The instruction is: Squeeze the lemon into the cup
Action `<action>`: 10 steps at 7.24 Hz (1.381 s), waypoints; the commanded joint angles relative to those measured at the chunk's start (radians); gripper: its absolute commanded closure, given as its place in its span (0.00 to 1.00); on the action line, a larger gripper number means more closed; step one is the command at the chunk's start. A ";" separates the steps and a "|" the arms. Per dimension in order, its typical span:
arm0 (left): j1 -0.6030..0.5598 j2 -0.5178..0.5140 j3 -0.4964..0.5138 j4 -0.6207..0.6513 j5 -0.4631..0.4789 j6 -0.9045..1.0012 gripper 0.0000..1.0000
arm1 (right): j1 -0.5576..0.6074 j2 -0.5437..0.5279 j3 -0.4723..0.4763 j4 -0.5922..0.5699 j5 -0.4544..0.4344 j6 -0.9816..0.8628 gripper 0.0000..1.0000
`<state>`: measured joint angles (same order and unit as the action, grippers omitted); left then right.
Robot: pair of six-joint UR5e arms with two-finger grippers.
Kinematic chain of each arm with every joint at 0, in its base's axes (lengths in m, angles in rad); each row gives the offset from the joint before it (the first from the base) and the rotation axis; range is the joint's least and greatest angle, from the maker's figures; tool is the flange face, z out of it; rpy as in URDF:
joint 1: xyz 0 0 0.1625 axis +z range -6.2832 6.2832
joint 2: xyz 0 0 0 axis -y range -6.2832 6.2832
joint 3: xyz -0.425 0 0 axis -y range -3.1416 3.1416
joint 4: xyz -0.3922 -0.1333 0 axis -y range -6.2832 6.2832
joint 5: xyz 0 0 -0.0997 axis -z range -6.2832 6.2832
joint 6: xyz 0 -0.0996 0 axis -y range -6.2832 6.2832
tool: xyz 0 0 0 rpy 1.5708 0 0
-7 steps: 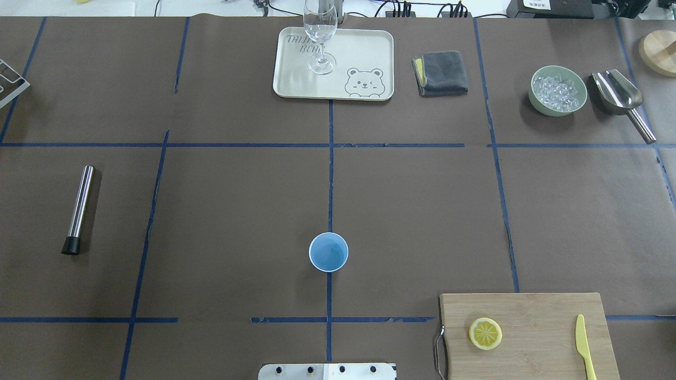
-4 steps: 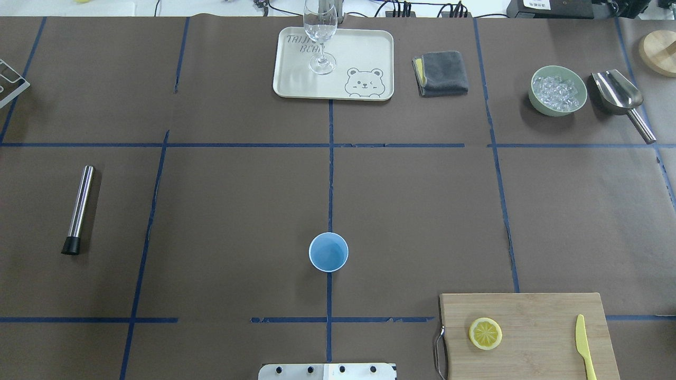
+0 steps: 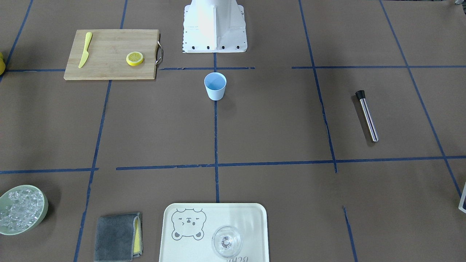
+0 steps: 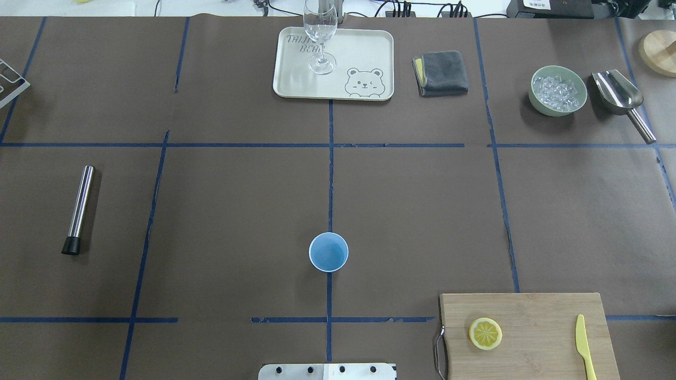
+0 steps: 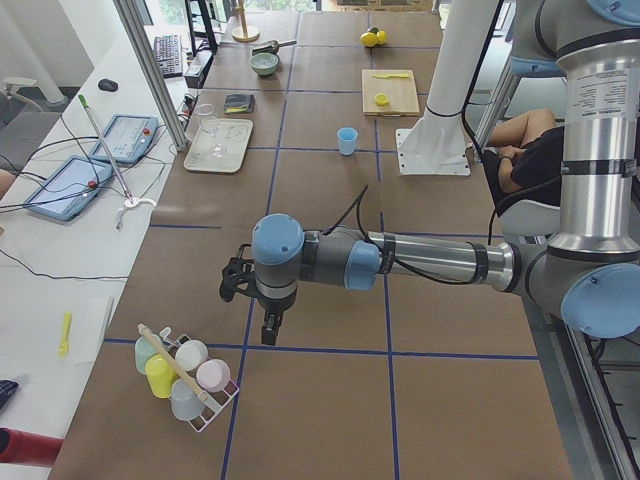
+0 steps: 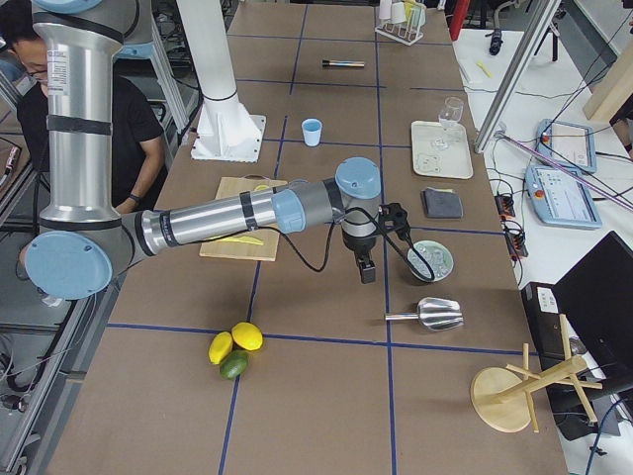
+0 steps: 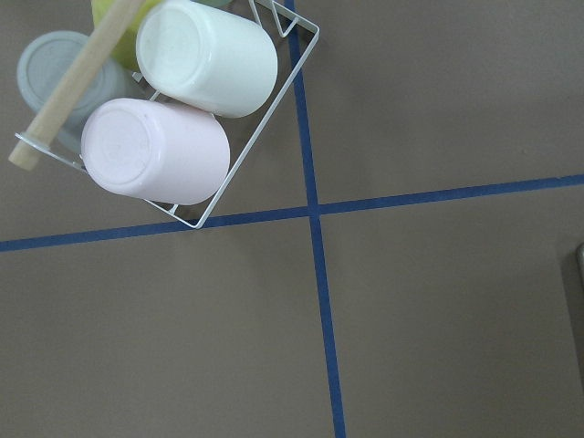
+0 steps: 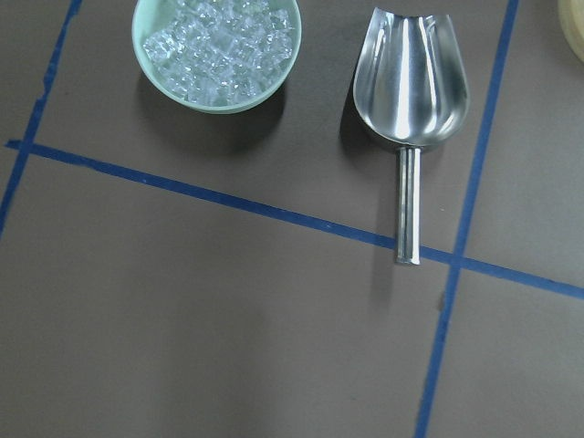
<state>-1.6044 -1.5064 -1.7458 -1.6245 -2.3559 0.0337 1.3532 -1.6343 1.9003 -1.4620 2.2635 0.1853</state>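
The lemon slice (image 4: 485,333) lies flat on a wooden cutting board (image 4: 528,311) at the near right of the table; it also shows in the front-facing view (image 3: 134,58). The light-blue cup (image 4: 328,252) stands upright and empty on the centre line, left of the board and further out (image 3: 215,86). My left gripper (image 5: 268,328) hangs over the table's far left end, near a rack of cups, far from the cup. My right gripper (image 6: 366,269) hangs near the ice bowl, past the board. I cannot tell whether either is open or shut.
A yellow plastic knife (image 4: 584,345) lies on the board. A tray (image 4: 364,47) with a clear glass (image 4: 320,31), a grey cloth (image 4: 441,73), an ice bowl (image 4: 558,90) and a metal scoop (image 4: 618,95) line the far edge. A metal muddler (image 4: 79,208) lies at the left.
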 commanded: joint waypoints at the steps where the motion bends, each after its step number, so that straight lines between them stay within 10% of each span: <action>1: 0.000 0.000 -0.024 0.000 0.001 -0.003 0.00 | -0.210 -0.009 0.052 0.159 -0.104 0.351 0.00; 5: -0.005 0.000 -0.060 0.000 0.003 -0.003 0.00 | -0.536 -0.067 0.309 0.169 -0.183 0.943 0.00; 10: -0.006 -0.005 -0.061 0.000 0.003 -0.003 0.00 | -1.200 -0.090 0.396 0.178 -0.764 1.400 0.00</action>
<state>-1.6106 -1.5097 -1.8065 -1.6245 -2.3531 0.0307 0.2958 -1.7233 2.2949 -1.2854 1.6404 1.5141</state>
